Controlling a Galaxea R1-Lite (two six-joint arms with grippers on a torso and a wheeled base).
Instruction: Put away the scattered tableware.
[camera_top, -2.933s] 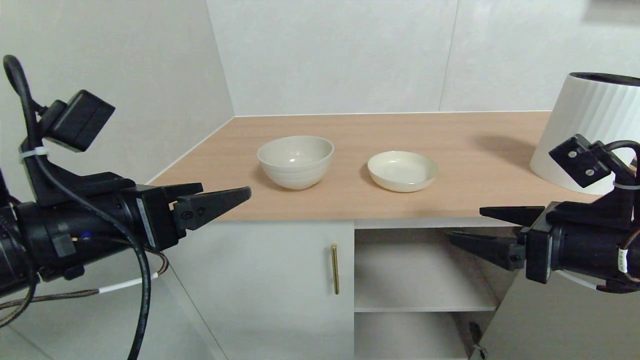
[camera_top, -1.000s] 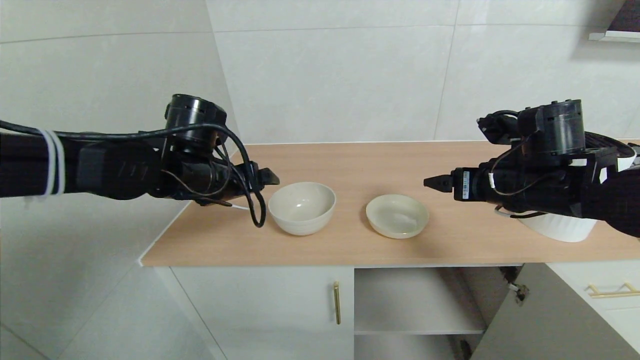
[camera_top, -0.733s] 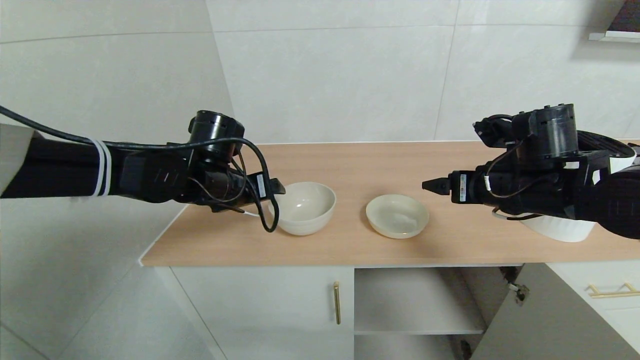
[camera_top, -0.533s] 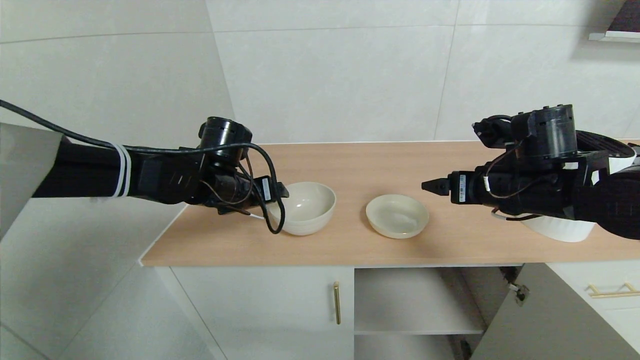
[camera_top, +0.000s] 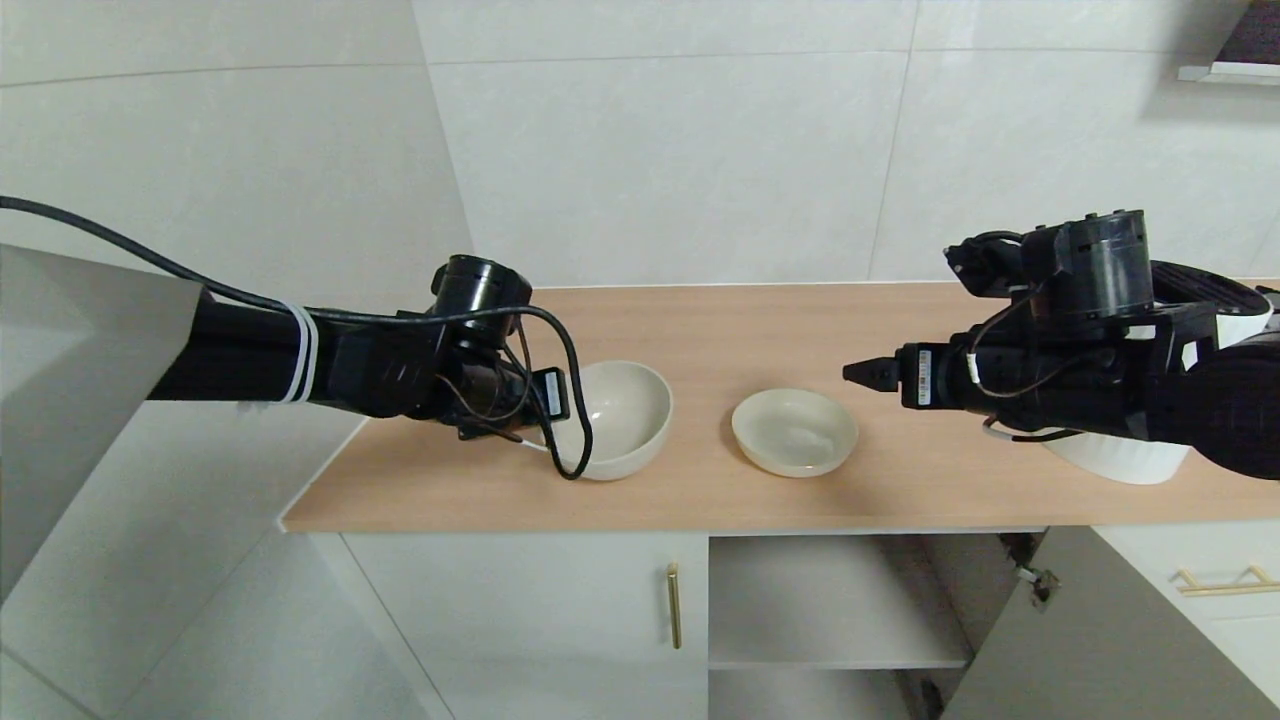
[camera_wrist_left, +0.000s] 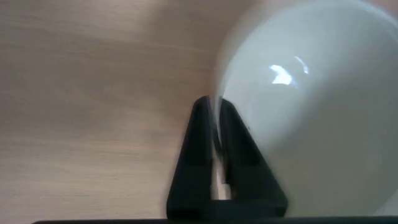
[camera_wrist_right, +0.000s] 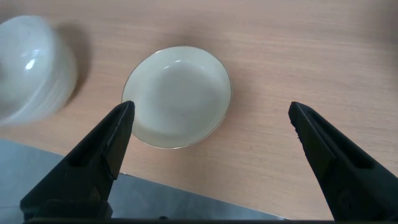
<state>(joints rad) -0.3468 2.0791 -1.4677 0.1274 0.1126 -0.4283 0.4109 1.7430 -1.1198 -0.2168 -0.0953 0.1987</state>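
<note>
My left gripper (camera_wrist_left: 214, 109), just advanced, is pinching the rim of the cream ceramic bowl (camera_top: 625, 415) mid-frame, permitting lift. My right gripper (camera_wrist_right: 210, 107) is hovering spread.

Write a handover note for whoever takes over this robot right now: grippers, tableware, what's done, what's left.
Left gripper: fingers shut on the rim of the deep bowl, one inside, one outside. The bowl rests on the counter.
Right gripper: open, hovers above the counter near the shallow dish, not touching it.
Done: nothing put away yet.
Left: lift the bowl, grasp the dish. Both probably go in the open cabinet below.
</note>
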